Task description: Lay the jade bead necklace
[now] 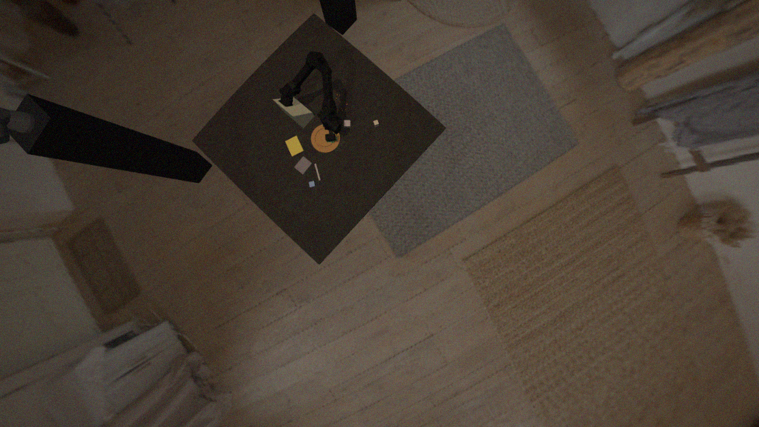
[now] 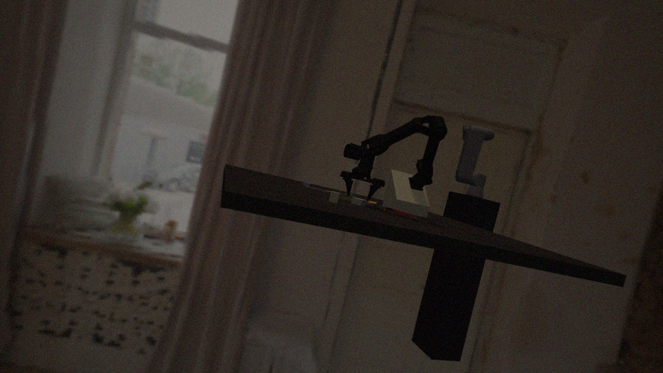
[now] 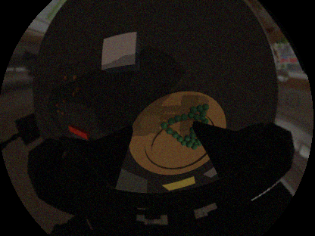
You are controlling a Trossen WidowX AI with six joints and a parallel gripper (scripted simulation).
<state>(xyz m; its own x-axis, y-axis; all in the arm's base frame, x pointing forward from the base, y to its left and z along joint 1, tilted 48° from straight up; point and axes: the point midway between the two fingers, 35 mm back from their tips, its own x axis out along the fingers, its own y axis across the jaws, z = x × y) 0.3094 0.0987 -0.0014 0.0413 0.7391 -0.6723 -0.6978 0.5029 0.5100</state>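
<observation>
The round orange bead board (image 3: 174, 135) lies on the dark table and also shows in the overhead view (image 1: 323, 140). The jade bead necklace (image 3: 186, 124) lies bunched in a loop on the far right part of the board, over its groove ring. My gripper (image 3: 163, 126) hangs just above the board with its fingers wide open and nothing between them. The right fingertip stands right beside the necklace. In the side view the gripper (image 2: 359, 189) stands open just above the table.
A grey-white block (image 3: 120, 51) lies beyond the board. A yellow square (image 1: 293, 145), a grey square (image 1: 302, 164), a thin stick (image 1: 317, 171) and small cubes (image 1: 375, 122) lie around the board. A white wedge (image 2: 405, 192) stands by the arm's base.
</observation>
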